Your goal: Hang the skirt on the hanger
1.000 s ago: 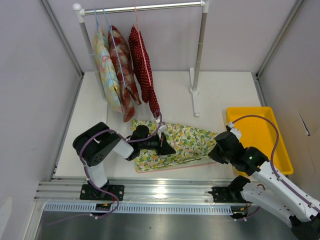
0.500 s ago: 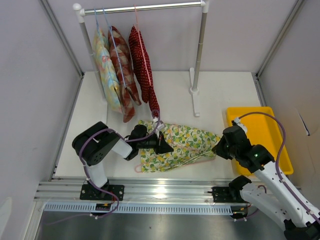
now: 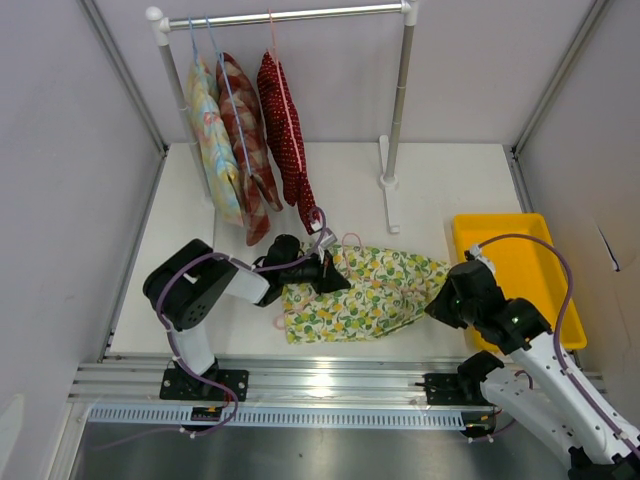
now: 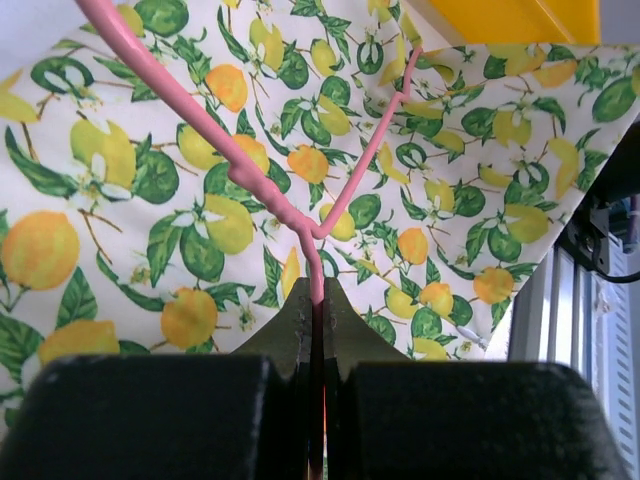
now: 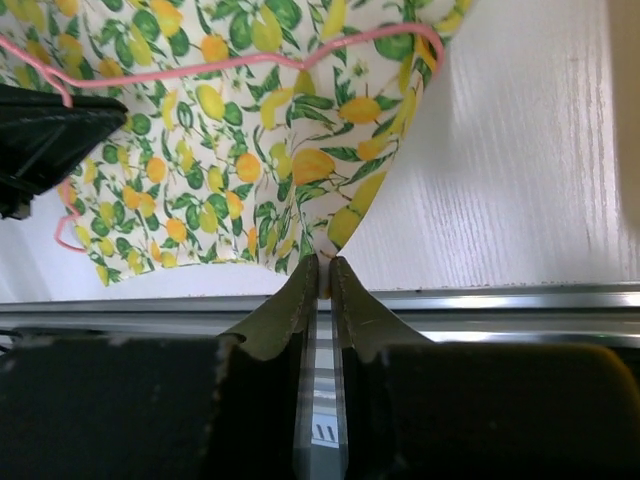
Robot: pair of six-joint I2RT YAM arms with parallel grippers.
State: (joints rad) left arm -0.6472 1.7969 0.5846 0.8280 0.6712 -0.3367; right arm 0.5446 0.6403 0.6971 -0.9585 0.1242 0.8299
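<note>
Left gripper [image 4: 315,300], we see, pinches the hanger [image 4: 190,105] wire over the skirt [image 4: 460,160]; right gripper [image 5: 322,268] clamps the skirt's edge.

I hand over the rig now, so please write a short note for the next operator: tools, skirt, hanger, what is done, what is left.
Left tool: shut on the pink hanger at its neck.
Right tool: shut on the edge of the lemon-print skirt.
Skirt is spread between both arms at the front of the table; the hanger wire lies across the outside of the cloth.
Done: both things gripped.
Left: skirt is not yet on the hanger.
</note>
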